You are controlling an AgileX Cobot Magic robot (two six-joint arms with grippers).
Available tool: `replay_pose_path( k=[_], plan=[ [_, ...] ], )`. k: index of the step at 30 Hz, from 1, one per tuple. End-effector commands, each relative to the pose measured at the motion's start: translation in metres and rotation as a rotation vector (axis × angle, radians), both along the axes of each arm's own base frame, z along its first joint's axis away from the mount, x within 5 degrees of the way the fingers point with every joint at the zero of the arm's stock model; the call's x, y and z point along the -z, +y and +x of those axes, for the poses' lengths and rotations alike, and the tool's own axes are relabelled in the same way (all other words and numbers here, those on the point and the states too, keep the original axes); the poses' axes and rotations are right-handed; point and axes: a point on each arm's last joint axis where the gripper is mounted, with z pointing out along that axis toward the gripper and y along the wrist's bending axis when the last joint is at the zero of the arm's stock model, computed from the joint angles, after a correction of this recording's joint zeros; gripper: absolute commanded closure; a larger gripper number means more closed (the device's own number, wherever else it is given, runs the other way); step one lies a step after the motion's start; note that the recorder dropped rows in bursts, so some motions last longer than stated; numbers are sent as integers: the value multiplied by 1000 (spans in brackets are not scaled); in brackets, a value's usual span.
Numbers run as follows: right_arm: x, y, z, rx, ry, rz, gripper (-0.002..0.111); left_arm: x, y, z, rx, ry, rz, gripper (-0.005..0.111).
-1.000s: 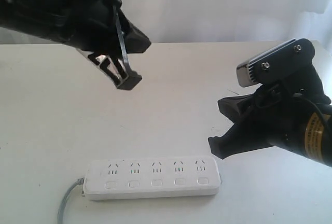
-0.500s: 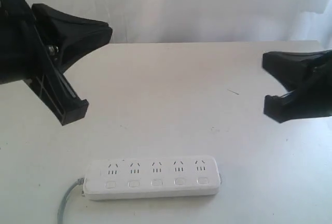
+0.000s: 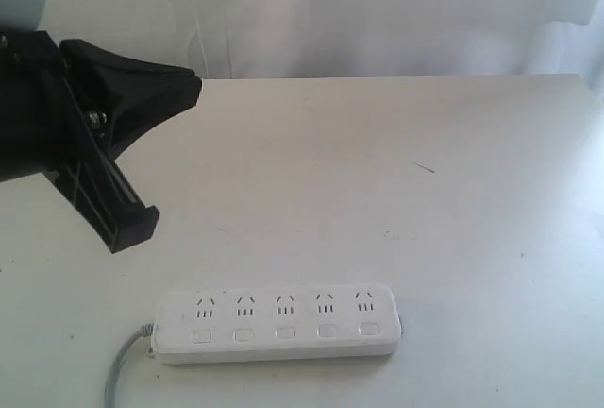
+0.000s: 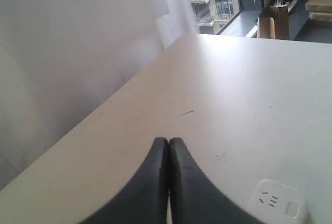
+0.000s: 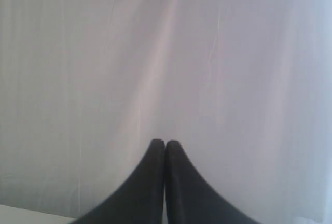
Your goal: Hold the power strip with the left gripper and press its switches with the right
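Jaws together, apparently empty, on left gripper (image 4: pixel 168 142) and right gripper (image 5: pixel 165 143), latter newly outside exterior view.

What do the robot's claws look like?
The left claw has two smooth black fingers, wide at the bottom and curving up to thin tips. The right claw looks just the same. Seen from outside, the left arm is chunky, black and angular, with small silver screws.
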Motion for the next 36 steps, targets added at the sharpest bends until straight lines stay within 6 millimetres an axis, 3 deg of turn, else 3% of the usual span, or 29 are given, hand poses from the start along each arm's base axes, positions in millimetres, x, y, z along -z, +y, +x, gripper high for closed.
replay_pose_path(
  k=[1,6,19,30,36],
  plan=[
    [0,0,-2,8,-9,-8,108,4,0,-3,9,39,14,107],
    [0,-1,-2,11,-9,-12,108,13,1,-6,22,111,86,107],
    [1,-9,-14,195,-65,-39,108,11,1,-5,28,69,99,107],
    [56,-15,7,297,98,-218,108,14,1,-6,34,92,124,107],
    [85,-22,13,354,184,-230,108,14,1,-6,34,91,125,107]
  ],
)
